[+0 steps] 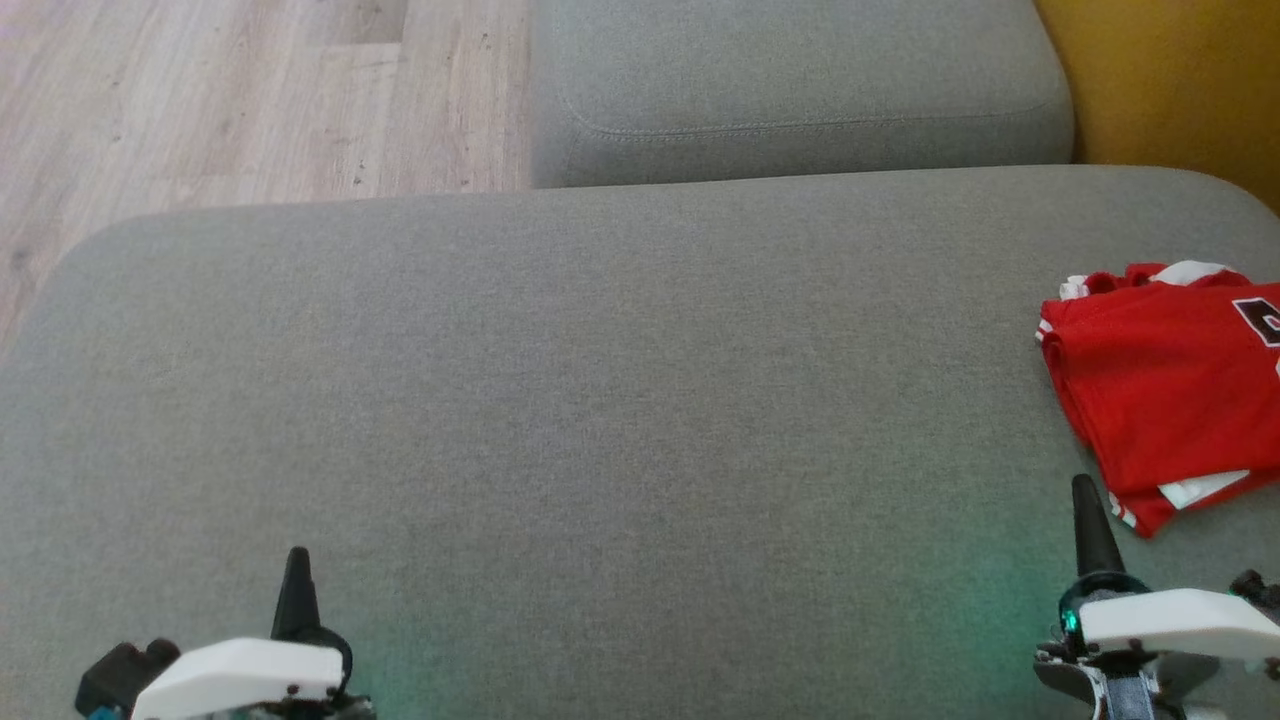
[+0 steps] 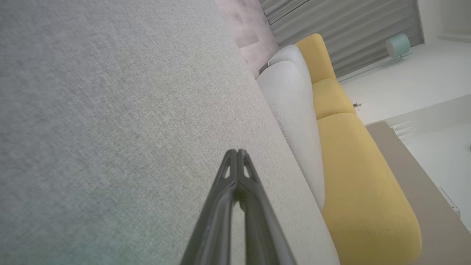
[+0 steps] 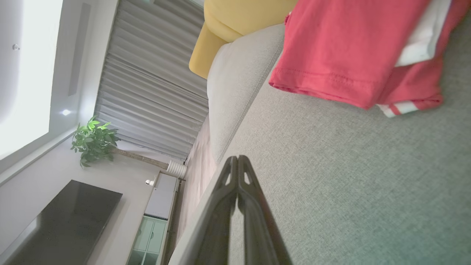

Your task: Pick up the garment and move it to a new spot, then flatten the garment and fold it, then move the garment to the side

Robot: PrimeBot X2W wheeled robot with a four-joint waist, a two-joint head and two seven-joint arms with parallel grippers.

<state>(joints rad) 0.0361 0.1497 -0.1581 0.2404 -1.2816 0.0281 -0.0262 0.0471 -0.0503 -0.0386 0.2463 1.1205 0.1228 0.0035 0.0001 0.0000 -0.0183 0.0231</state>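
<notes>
On the grey cushion's (image 1: pixel 600 400) right edge, the folded red jersey (image 1: pixel 1160 390) lies just ahead-right of our right gripper (image 1: pixel 1084 490), left gripper (image 1: pixel 297 558) well apart, both clenched empty, so we'd reach with the right.

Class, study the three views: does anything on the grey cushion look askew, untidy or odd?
The red garment lies folded near the right side of the grey cushion, at an angle to its edges. The fold is untidy: white trim pokes out at its near corner. The left gripper and right gripper are shut, clear of it.
</notes>
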